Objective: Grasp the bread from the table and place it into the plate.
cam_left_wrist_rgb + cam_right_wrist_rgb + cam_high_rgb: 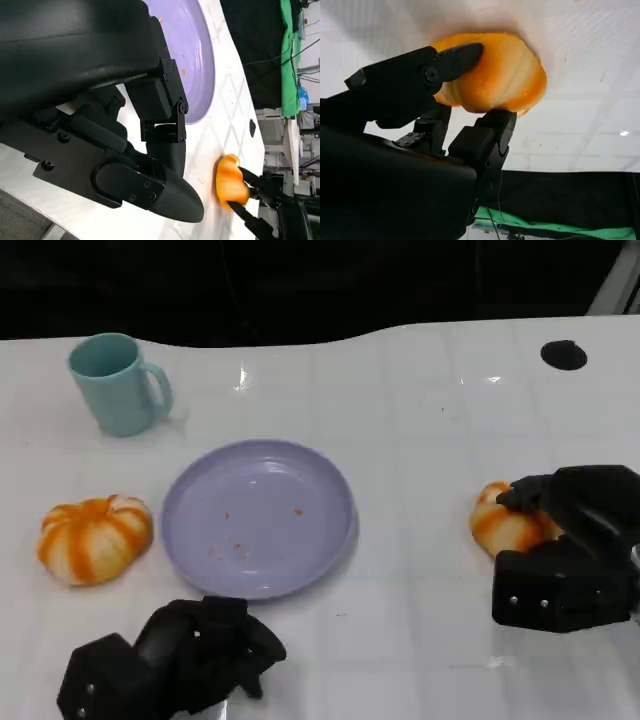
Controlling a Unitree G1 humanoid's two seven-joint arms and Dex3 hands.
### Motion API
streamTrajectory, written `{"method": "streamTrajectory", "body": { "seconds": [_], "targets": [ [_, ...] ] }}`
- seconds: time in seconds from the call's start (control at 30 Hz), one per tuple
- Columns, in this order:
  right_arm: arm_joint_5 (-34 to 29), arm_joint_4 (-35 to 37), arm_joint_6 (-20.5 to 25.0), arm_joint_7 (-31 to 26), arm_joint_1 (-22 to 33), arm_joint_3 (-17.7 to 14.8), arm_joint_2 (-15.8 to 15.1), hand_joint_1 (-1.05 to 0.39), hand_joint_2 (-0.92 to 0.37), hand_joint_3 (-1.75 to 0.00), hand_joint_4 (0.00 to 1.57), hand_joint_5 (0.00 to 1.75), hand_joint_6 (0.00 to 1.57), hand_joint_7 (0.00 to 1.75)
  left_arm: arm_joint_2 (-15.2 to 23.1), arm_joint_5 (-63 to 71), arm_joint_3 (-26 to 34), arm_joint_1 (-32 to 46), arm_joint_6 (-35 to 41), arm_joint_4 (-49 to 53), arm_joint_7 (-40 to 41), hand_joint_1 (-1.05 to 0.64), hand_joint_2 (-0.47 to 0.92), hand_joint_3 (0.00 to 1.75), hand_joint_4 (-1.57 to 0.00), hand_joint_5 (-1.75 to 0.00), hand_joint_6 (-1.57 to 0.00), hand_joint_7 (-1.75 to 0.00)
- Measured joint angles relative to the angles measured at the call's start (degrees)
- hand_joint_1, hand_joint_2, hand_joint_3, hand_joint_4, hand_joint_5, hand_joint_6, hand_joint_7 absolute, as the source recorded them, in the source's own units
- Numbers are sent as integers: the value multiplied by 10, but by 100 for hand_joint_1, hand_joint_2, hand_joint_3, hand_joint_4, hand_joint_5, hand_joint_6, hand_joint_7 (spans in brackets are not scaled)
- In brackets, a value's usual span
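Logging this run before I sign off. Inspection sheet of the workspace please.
Surface: white table, glossy; a black round mark near the far right edge.
Job's things: bread on the table at right; purple plate at centre, bare but for crumbs.
Clutter: teal mug far left; second orange bread left of the plate.
Hands: right hand grips the bread; left hand holds nothing, fingers curled.
Cables: nothing seen on the table.
Surroundings: black backdrop; green cloth beyond the table.

Looks like a lab or test room: glossy white tiled-pattern table (420,420), black backdrop curtain (300,280) behind, green cloth (288,55) and loose dangling cables (305,30) beyond.
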Motion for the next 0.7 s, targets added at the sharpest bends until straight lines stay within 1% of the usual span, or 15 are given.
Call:
{"method": "streamTrajectory", "body": {
  "seconds": [0.03,0.07,0.13,0.17,0.23,0.27,0.37,0.4,0.43,0.47,0.5,0.57,0.7],
  "targets": [
    [0,1,-5,-10,1,0,0,-5,-92,-11,81,174,79,138,0,0,0,1,0,-1,0,-99,90,0,-99,-142,-124,-75],
    [0,2,-8,-20,2,0,0,-5,-91,-11,81,174,74,147,0,0,0,1,1,-2,0,-99,90,0,-99,-142,-124,-75],
    [1,3,-16,-39,3,0,0,-3,-90,-9,83,175,76,141,0,0,0,1,4,-3,0,-98,90,0,-99,-142,-124,-75],
    [1,5,-22,-56,4,0,1,-3,-89,-9,84,175,76,143,0,0,0,1,5,-4,0,-99,90,0,-99,-142,-124,-75],
    [1,11,-33,-87,6,0,4,-3,-88,-8,85,175,77,142,0,0,0,1,7,-6,0,-99,90,0,-99,-142,-124,-75],
    [1,14,-38,-100,6,0,5,-2,-89,-10,86,175,77,147,0,0,0,1,9,-6,0,-98,90,0,-99,-142,-124,-75],
    [3,17,-55,-134,10,0,10,-1,-89,-11,88,175,78,153,0,1,0,1,10,-7,0,-98,91,0,-99,-142,-123,-75],
    [5,17,-61,-145,12,-1,12,1,-77,-33,90,175,81,153,0,1,0,1,10,-7,0,-98,90,0,-99,-142,-123,-76],
    [7,17,-68,-156,13,-1,14,3,-61,-63,92,175,84,151,0,1,0,1,10,-7,0,-98,90,0,-99,-142,-123,-76],
    [11,18,-78,-168,14,-2,16,4,-48,-89,93,175,85,152,0,1,0,1,10,-6,0,-98,90,0,-99,-142,-123,-76],
    [13,18,-91,-182,16,-3,17,4,-42,-99,94,175,86,152,0,1,0,1,10,-6,0,-98,90,0,-99,-142,-123,-76],
    [13,18,-112,-206,17,-3,19,3,-36,-115,94,175,85,152,0,1,0,1,10,-6,0,-98,90,0,-99,-142,-123,-75],
    [16,2,-131,-221,26,-6,21,8,-31,-123,96,175,85,153,0,1,0,1,9,-6,0,-98,90,0,-99,-142,-124,-75]
  ]
}}
